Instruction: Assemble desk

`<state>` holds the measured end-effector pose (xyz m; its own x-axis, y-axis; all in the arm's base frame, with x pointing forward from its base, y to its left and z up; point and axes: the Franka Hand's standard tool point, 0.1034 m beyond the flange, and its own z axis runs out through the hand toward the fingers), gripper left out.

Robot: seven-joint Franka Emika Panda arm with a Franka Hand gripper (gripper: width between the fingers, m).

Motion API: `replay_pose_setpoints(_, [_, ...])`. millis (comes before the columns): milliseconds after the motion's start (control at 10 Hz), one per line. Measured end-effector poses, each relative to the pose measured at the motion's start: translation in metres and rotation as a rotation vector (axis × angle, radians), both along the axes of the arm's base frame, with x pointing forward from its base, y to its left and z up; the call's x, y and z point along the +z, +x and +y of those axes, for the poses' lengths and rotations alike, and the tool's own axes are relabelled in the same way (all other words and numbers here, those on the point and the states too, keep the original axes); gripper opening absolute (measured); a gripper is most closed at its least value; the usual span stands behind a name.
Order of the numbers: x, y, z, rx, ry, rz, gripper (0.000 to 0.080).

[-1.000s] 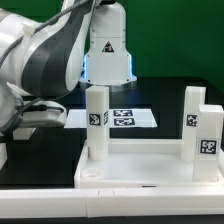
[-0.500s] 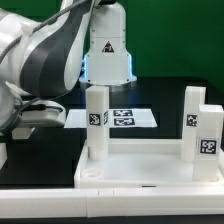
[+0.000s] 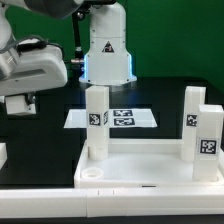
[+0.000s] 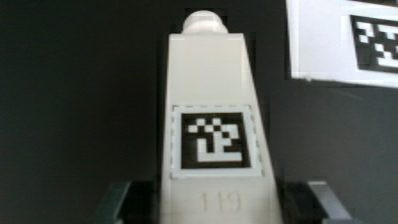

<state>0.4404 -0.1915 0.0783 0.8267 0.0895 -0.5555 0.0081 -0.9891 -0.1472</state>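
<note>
The white desk panel [image 3: 150,170] lies at the front with its rim up. One tagged white leg [image 3: 96,122] stands upright in its far-left socket, and two more legs [image 3: 200,130] stand on its right side. In the wrist view a loose white leg [image 4: 214,110] with a square tag is held lengthwise above the black table. My gripper [image 4: 221,205] grips its near end. In the exterior view the gripper [image 3: 18,104] hangs at the far left above a white piece [image 3: 3,155] at the picture's edge.
The marker board [image 3: 112,118] lies flat on the black table behind the panel; it also shows in the wrist view [image 4: 347,40]. The white robot base [image 3: 108,45] stands at the back centre.
The arm has risen at the exterior view's left, uncovering the robot base and back wall. The panel and its standing legs have not moved.
</note>
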Motion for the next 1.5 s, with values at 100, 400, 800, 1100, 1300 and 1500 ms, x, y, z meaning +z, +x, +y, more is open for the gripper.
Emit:
replay_pose_setpoints(100, [0.001,0.007,-0.003,0.001,-0.010,-0.043,0.0284])
replay_pose_setpoints(400, [0.047,0.053,0.031,-0.045,0.056,-0.274,0.0284])
replay_pose_setpoints(800, [0.065,0.069,0.019,-0.039,0.020,-0.532,0.0284])
replay_pose_setpoints(1100, [0.079,0.096,0.029,-0.067,-0.014,-0.683,0.0284])
replay_pose_setpoints(1300, [0.108,0.138,0.064,-0.065,-0.059,-0.869,0.0284])
replay_pose_setpoints(1500, [0.104,0.123,0.057,-0.064,-0.088,-0.924,0.0284])
